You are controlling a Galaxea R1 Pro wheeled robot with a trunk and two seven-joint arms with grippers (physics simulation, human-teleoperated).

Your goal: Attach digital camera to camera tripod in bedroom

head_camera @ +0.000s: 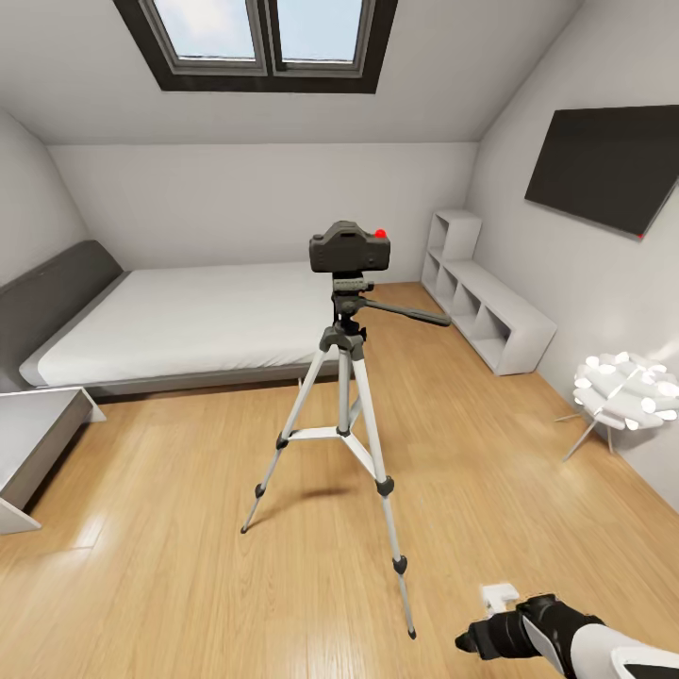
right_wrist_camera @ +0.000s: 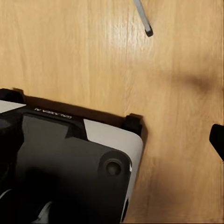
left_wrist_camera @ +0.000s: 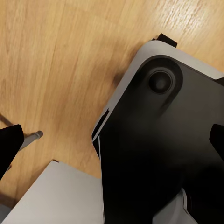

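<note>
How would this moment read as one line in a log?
camera: sits on tripod | right gripper: low, apart | place: bedroom, by bed

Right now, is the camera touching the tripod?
Touching. The head view shows the camera sitting directly on the tripod head, with no gap between them and no tool holding it.

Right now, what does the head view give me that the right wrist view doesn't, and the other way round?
Head view: the digital camera sitting on the camera tripod head, with the bed, skylight, TV and cube shelf around it, and the right arm low in the corner. Right wrist view: the robot's own base seen from above. Both: the light wood floor and a tripod foot.
</note>
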